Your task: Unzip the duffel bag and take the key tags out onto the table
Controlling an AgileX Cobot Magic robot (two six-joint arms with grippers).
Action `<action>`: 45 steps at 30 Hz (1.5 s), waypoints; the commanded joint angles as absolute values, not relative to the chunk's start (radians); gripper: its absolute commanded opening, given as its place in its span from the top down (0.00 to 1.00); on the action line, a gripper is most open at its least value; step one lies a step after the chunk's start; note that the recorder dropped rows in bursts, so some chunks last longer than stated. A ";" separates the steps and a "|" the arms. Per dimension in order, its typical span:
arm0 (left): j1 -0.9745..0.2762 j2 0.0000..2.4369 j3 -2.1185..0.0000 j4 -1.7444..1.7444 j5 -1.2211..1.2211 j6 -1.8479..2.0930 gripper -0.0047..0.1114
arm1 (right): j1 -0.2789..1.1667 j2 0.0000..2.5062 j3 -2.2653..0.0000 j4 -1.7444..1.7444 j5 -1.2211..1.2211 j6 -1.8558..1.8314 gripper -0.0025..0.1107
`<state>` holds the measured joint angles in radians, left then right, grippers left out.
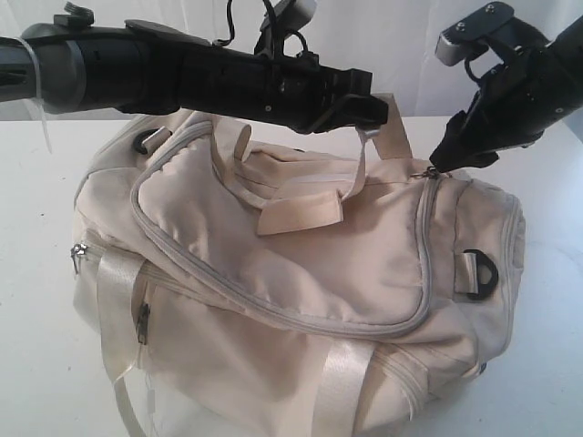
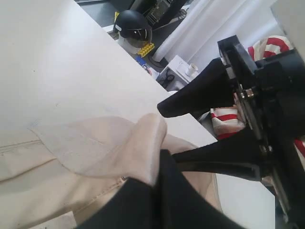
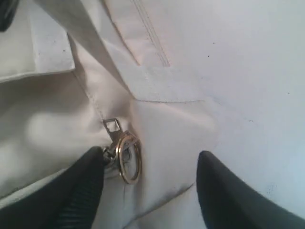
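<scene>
On the white table (image 1: 36, 155), in the exterior view, the bag (image 1: 301, 300) sits in the middle with its long zip (image 1: 273, 308) closed. Nothing is done yet: you have both the unzipping and the key tags left. Your left gripper (image 1: 375, 116) is clamped on the far handle (image 1: 363, 164), and your right gripper (image 1: 444, 162) hangs at the zip's right end. The left wrist view shows the pinched handle webbing with the table top and clutter beyond. In the right wrist view, spread fingers (image 3: 76, 195) flank the ring pull (image 3: 129, 160) without gripping it. The key tags are out of sight, presumably inside.

black arms (image 1: 228, 77), grey collar (image 1: 56, 73), ribbed black claws (image 3: 150, 191).
</scene>
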<state>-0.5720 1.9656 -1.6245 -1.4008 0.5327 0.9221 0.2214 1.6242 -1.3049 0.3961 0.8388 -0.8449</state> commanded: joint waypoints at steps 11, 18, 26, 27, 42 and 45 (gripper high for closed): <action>-0.568 1.940 -1.628 -1.418 0.561 0.923 0.96 | 0.220 1.735 -1.301 0.420 0.827 -0.991 0.58; -0.568 1.940 -1.628 -1.418 0.572 0.923 0.96 | 0.220 1.767 -1.301 0.504 0.836 -0.987 0.94; -0.568 1.942 -1.628 -1.418 0.570 0.923 0.96 | 0.220 1.659 -1.301 0.495 0.823 -0.987 0.98; -0.568 1.942 -1.628 -1.418 0.570 0.923 0.96 | 0.220 1.643 -1.301 0.495 0.823 -0.985 0.98; -0.570 1.948 -1.628 -1.418 0.553 0.919 0.96 | 0.220 1.549 -1.301 0.503 0.889 -0.960 0.98; -0.570 1.948 -1.628 -1.418 0.553 0.919 0.96 | 0.220 1.549 -1.301 0.516 0.878 -0.960 0.98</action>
<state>-0.5720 1.9612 -1.6245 -1.3907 0.5371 0.9221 0.2214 1.5776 -1.2948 0.4648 0.9017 -0.9637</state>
